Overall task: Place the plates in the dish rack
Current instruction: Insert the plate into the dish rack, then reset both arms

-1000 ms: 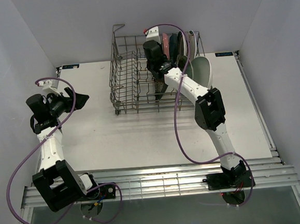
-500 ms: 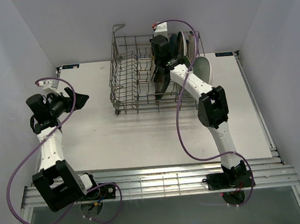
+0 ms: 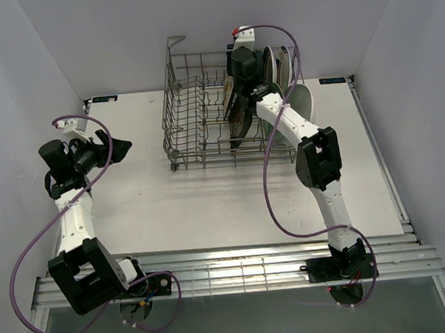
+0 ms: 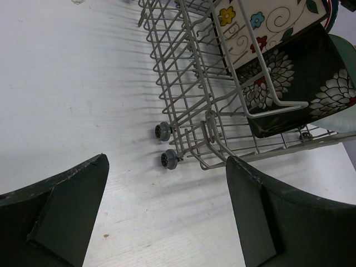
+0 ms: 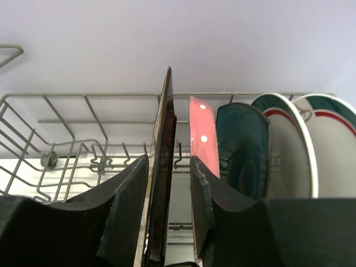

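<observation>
The grey wire dish rack (image 3: 191, 107) stands at the back of the table. Several plates stand on edge at its right end. In the right wrist view these are a pink dotted plate (image 5: 203, 139), a dark teal square plate (image 5: 245, 150) and two teal-and-red-rimmed plates (image 5: 289, 150). My right gripper (image 5: 169, 161) is above the rack with its jaws either side of the dark floral square plate (image 5: 164, 167). A gap shows at the right finger. The left wrist view shows that plate (image 4: 289, 83) beside the cream floral plate (image 4: 261, 28). My left gripper (image 3: 121, 150) is open and empty, far left.
A mint round plate (image 3: 301, 102) shows at the rack's right side. The rack's small wheels (image 4: 163, 132) rest on the white table (image 3: 210, 206). Grey walls close in the back and both sides. My right arm (image 3: 314, 159) reaches over the table's right half.
My right gripper has moved back and up along the rack, from its middle towards the far right end. The dark floral plate stays in the rack. The left arm has not moved.
</observation>
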